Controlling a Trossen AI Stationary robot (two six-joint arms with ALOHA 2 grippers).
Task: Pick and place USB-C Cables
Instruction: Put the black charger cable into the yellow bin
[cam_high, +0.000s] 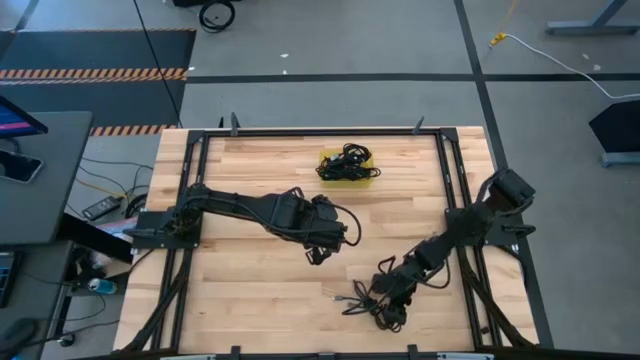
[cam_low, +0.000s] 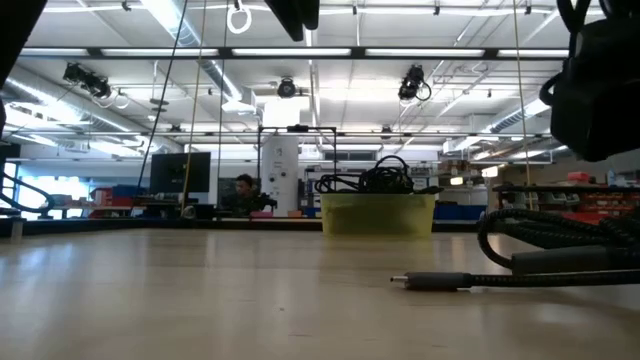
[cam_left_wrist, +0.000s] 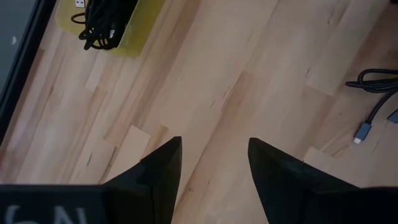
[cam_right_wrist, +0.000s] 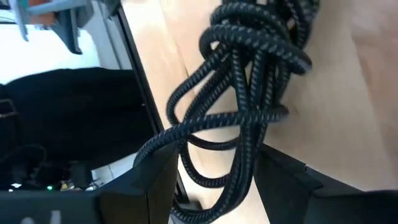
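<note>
1. USB-C Cables lie in two groups on a light wooden table (cam_high: 260, 300): one black tangle (cam_high: 346, 164) fills a small yellow tray (cam_high: 367, 181) near the far edge, and a second braided bundle (cam_high: 375, 300) sits on the bare wood near the front right
2. Seen from table height, the tray (cam_low: 378, 213) stands in the middle distance with dark loops (cam_low: 372, 180) rising above its rim, while a loose cable end with a metal plug (cam_low: 432, 282) lies flat on the wood in the foreground, its thick cord curving away to the right
3. Right gripper (cam_high: 392, 312) is low over the front right bundle; its wrist camera shows braided black loops (cam_right_wrist: 239, 106) passing between its two dark fingers (cam_right_wrist: 155, 180), which stand wide apart, and it is not clear whether they press on the cord
4. Left gripper (cam_high: 318, 252) hovers above bare wood near the middle of the table, fingers (cam_left_wrist: 165, 168) spread and nothing between them
5. Left wrist camera also catches the yellow tray (cam_left_wrist: 140, 34) with its cables (cam_left_wrist: 106, 22) farther off, and another cable end with a pale plug (cam_left_wrist: 362, 129) lying on the wood well apart from the tray
6. Beyond the table a workshop room shows, with a person (cam_low: 242, 192) seated in the distance
</note>
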